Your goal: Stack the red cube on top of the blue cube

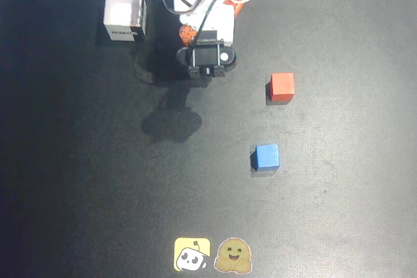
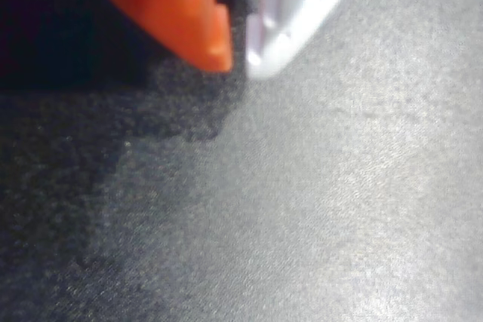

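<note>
In the overhead view, the red cube (image 1: 281, 86) sat right of centre in the upper half of the frame, flat on the black table (image 1: 78, 180). It was a small, plain, matte block with its top face up and its edges nearly square to the frame. The blue cube (image 1: 266, 156) lay below it and slightly to the left, near mid-frame, also flat, bright and plain, the same size. The two were apart, not touching, neither stacked on the other.

White-and-orange arm (image 1: 207, 14), black cables, 1 orange finger (image 2: 177, 9)
</note>
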You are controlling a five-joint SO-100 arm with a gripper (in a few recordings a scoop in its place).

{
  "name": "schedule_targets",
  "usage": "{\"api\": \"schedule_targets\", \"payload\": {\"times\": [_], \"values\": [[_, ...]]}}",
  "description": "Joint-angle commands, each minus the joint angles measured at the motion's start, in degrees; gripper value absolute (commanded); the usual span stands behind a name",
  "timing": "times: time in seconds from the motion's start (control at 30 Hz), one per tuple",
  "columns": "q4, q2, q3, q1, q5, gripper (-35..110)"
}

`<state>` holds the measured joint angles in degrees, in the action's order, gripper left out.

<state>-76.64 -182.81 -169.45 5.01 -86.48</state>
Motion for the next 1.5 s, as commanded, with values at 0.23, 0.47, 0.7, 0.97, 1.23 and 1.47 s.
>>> {"api": "schedule_targets", "payload": {"times": [0.23,0.47,0.7,0.97,1.23,1.47], "values": [[0.00,-0.26,0.18,-0.18,0.18,0],[0.09,-0.26,0.18,-0.18,0.70,0],[0.09,-0.26,0.18,-0.18,0.79,0],[0.09,-0.26,0.18,-0.18,0.79,0],[0.09,-0.26,0.18,-0.18,0.79,0],[-0.09,-0.26,1.41,-0.53,0.79,0]]}}
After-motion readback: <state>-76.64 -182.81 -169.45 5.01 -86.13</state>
